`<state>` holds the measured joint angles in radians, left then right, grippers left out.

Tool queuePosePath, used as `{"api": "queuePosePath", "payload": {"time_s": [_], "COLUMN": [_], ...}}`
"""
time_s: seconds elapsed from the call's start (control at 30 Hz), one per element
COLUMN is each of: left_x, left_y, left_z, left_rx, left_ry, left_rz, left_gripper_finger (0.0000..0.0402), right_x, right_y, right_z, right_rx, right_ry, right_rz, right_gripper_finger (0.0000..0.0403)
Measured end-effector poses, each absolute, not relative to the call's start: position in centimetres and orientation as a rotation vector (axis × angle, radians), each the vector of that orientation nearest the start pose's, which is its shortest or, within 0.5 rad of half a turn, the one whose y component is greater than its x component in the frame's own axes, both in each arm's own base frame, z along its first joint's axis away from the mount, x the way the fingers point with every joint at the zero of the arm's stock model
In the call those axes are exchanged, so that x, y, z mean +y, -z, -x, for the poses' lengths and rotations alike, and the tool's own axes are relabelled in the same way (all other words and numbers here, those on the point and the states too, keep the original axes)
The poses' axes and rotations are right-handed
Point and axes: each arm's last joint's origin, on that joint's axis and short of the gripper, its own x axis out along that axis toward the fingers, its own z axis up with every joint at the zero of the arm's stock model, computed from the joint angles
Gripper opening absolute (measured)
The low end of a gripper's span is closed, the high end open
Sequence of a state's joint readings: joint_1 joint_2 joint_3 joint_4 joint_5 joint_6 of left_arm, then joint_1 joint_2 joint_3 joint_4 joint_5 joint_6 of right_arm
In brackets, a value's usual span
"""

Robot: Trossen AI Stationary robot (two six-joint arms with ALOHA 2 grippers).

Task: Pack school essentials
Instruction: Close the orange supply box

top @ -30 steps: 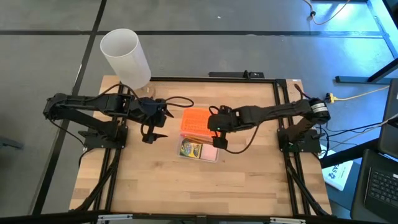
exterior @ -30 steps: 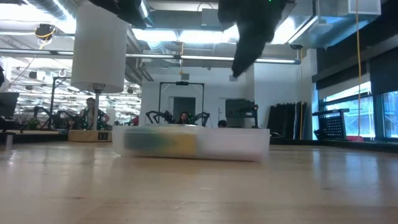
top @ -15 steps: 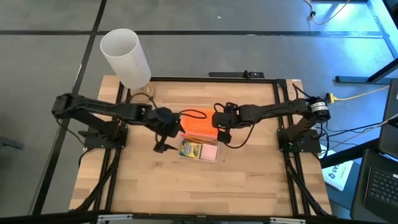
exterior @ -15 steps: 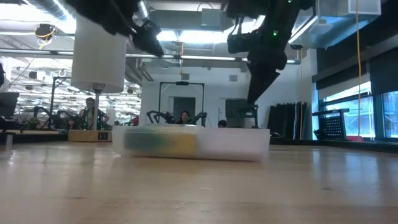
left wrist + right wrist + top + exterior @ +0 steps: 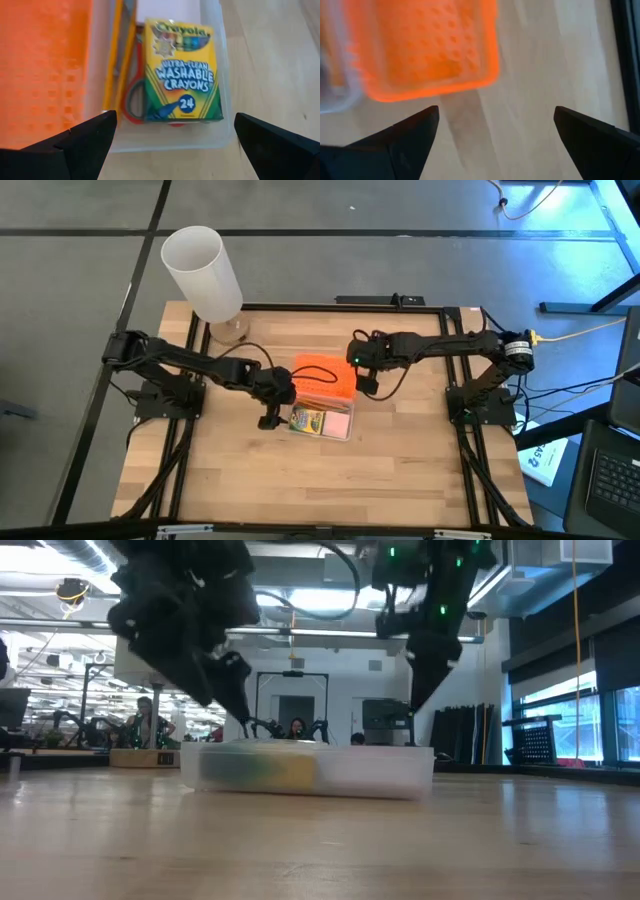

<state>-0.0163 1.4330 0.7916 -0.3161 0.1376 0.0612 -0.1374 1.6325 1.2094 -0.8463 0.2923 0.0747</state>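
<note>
Your left gripper [image 5: 270, 417] has swung in from the table's left and now hangs spread wide, empty, beside the box [image 5: 322, 424] holding the crayons [image 5: 183, 75], scissors [image 5: 131, 102] and pencils [image 5: 114, 65]. The orange lid [image 5: 323, 378] lies alongside; your right gripper [image 5: 365, 383], jaws apart, has pulled back to its far edge.

Glaring from ceiling lights [image 5: 300, 595] in the low view; blurring the orange lid [image 5: 420, 47] up close.

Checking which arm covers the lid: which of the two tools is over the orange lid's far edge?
The right tool, open, at the orange lid's edge. The left tool, also open, hangs beside the clear box holding the crayon box.
</note>
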Motion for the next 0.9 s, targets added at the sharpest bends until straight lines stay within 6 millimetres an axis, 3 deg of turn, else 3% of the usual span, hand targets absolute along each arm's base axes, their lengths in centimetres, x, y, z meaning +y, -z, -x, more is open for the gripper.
{"api": "queuePosePath", "payload": {"time_s": [0.23, 0.5, 0.77, 0.9], "left_x": [-0.8, -0.8, -0.8, -0.8], "left_y": [-16.1, -15.9, -15.9, -15.9], "left_z": [-27.4, -27.6, -27.5, -27.5], "left_rx": [1.033, 1.039, 1.040, 1.040], "left_ry": [0.168, 0.169, 0.169, 0.169], "left_rz": [0.014, 0.015, 0.015, 0.015], "left_gripper_finger": [0.0398, 0.0398, 0.0398, 0.0398], "right_x": [-7.8, -9.6, -12.7, -13.8], "right_y": [-21.1, -21.2, -20.9, -18.9], "right_z": [-29.4, -29.9, -28.9, -28.0], "right_rx": [1.317, 1.221, 1.201, 1.169], "right_ry": [0.478, 0.339, 0.435, 0.482], "right_rz": [-0.062, -0.152, -0.217, -0.250], "right_gripper_finger": [0.0395, 0.0395, 0.0395, 0.0395]}}
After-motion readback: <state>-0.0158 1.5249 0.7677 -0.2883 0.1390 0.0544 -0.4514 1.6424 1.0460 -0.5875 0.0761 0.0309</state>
